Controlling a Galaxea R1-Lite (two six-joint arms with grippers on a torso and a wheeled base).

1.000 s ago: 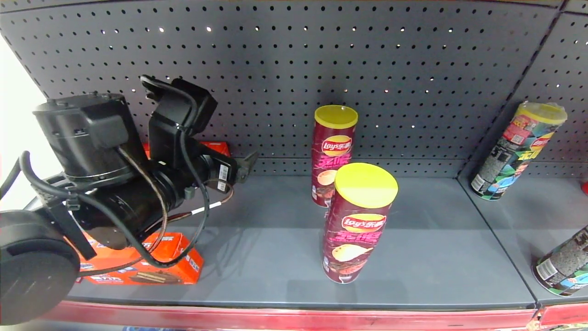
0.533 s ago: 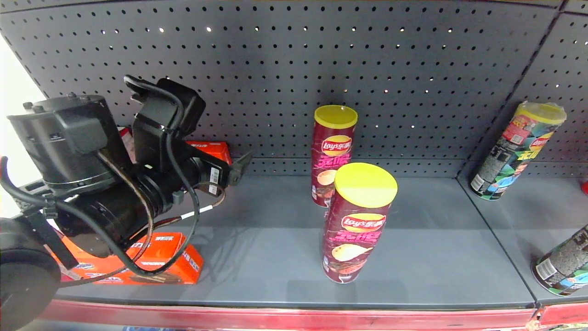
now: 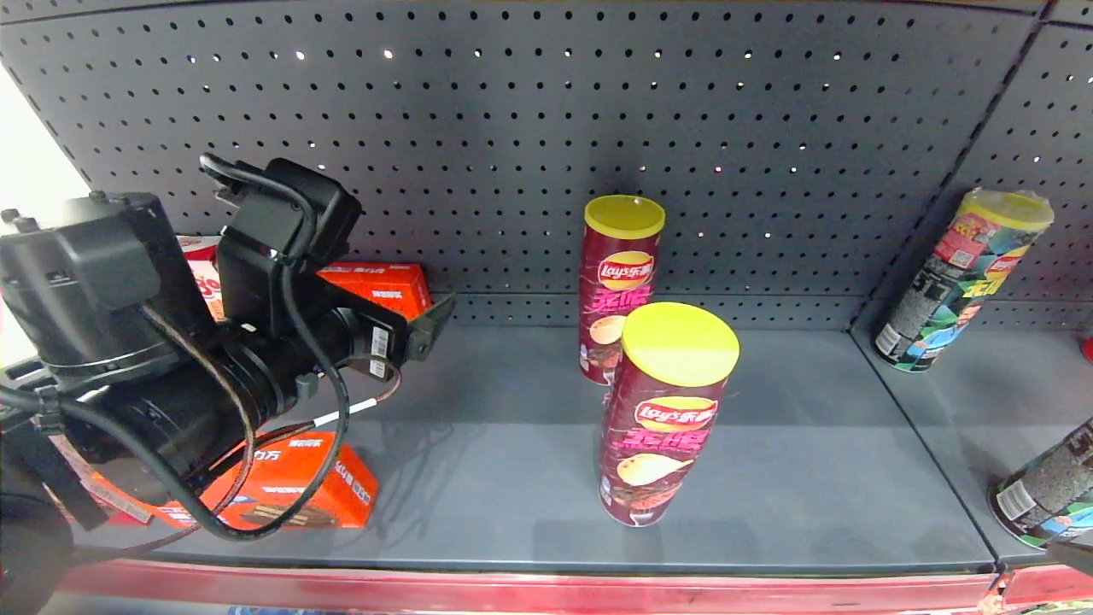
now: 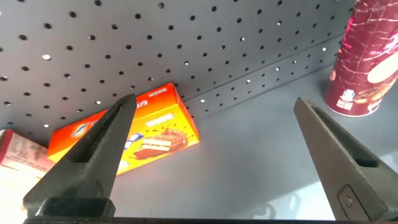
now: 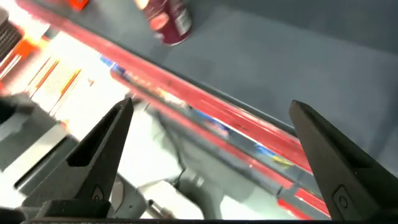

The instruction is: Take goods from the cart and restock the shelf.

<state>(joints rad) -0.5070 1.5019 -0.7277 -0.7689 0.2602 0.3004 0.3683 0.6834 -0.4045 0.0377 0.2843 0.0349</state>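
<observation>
Two maroon chip cans with yellow lids stand upright on the grey shelf (image 3: 512,478), one at the back (image 3: 622,286) and one nearer the front (image 3: 662,418). An orange snack box (image 3: 376,286) lies against the pegboard, and another orange box (image 3: 295,483) lies at the front left. My left gripper (image 3: 427,323) hangs over the shelf's left part, between the two boxes, open and holding nothing. In the left wrist view the open gripper (image 4: 211,168) faces the back orange box (image 4: 143,134), with a chip can (image 4: 364,62) off to one side. My right gripper (image 5: 211,162) is open and holds nothing, just outside the shelf's red front edge (image 5: 205,106).
Two green-and-black cans, one standing at the back (image 3: 965,282) and one at the front (image 3: 1046,500), occupy the neighbouring shelf bay on the right. A pegboard wall (image 3: 546,128) closes the back. Bare shelf lies between the boxes and the chip cans.
My left arm has drawn back to the left and toward the shelf's front, uncovering more of the back orange box. The cans and boxes have not moved.
</observation>
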